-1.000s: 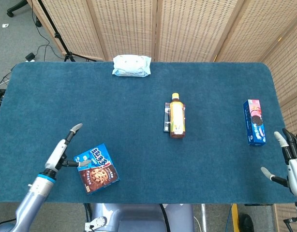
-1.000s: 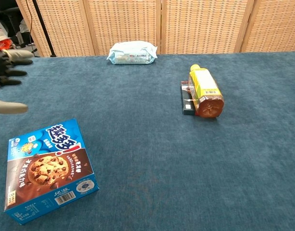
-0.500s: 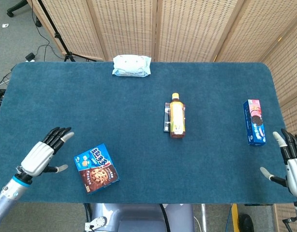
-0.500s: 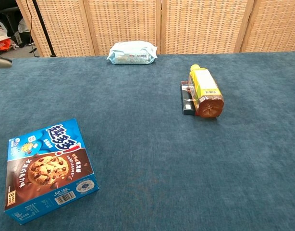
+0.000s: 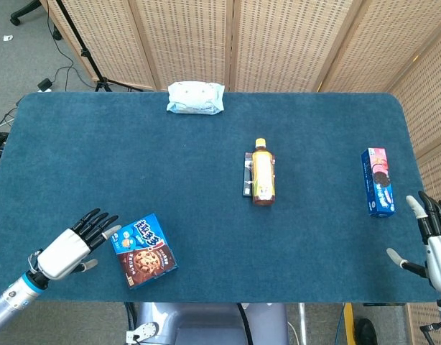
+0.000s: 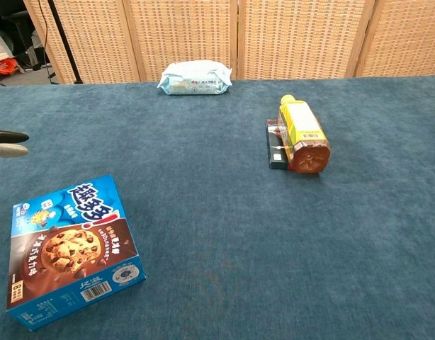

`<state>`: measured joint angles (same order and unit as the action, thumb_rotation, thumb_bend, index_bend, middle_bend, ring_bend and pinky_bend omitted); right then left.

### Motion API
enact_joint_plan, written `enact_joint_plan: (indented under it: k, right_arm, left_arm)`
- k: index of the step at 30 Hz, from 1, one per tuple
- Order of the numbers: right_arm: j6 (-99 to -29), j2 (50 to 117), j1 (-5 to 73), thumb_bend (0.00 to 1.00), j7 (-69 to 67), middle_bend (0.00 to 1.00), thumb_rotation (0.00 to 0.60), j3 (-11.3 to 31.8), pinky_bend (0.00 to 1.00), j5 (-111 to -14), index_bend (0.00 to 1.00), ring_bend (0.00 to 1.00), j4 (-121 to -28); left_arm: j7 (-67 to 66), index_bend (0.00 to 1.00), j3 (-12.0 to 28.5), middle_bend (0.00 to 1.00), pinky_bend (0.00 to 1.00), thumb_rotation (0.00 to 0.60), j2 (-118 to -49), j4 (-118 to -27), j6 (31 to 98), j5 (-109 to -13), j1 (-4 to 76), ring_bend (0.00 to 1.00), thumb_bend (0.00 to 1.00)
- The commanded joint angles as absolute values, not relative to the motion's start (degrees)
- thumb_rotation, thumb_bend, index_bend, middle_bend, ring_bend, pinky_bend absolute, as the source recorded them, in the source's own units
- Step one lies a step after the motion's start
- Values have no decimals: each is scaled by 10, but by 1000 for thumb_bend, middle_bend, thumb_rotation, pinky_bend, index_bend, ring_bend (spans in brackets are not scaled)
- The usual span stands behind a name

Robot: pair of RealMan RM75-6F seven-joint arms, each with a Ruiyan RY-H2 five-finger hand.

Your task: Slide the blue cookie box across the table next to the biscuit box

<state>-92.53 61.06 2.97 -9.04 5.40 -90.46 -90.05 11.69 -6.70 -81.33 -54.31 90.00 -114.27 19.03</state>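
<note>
Blue carpet-like cloth covers the table. Nearest the robot, at the front left: flat blue cardboard cookie box with a chocolate-chip cookie picture, lying face up, slightly skewed. Left hand sits just beside its left edge, fingers spread and pointing at the box, holding nothing; fingertips very near the box corner, contact can't be confirmed (chest view catches only the fingertips at the frame edge). Right hand at the front right edge, fingers apart, empty. Just beyond it, the narrow blue-and-pink biscuit box, well apart from the cookie box. Mid-table: amber plastic bottle with yellow cap and label, on its side, resting against a small dark flat pack. Far edge: pale blue soft wipes packet.
</note>
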Motion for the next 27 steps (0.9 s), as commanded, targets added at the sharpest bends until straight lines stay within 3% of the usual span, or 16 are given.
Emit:
enact_joint_plan:
  k: [1,9,27]
  right_arm:
    - [-925,611,30,0,-90,0,600,54,0,-905,0,0,-901]
    - [-922,611,31,0,-89,0,600,54,0,-904,0,0,-900]
    - [-923,608,30,0,-101,0,600,56,0,-901,0,0,-899]
  left_arm:
    - [99,0,-61,0,0,600,-829,-527,904,-1136,196,0,0]
    - [46,0,-43,0,0,600,-891,-514,864,-1121,234,0,0]
    - [-25,0,-50,0,0,600,-909,-588,820,-1109,270,0,0]
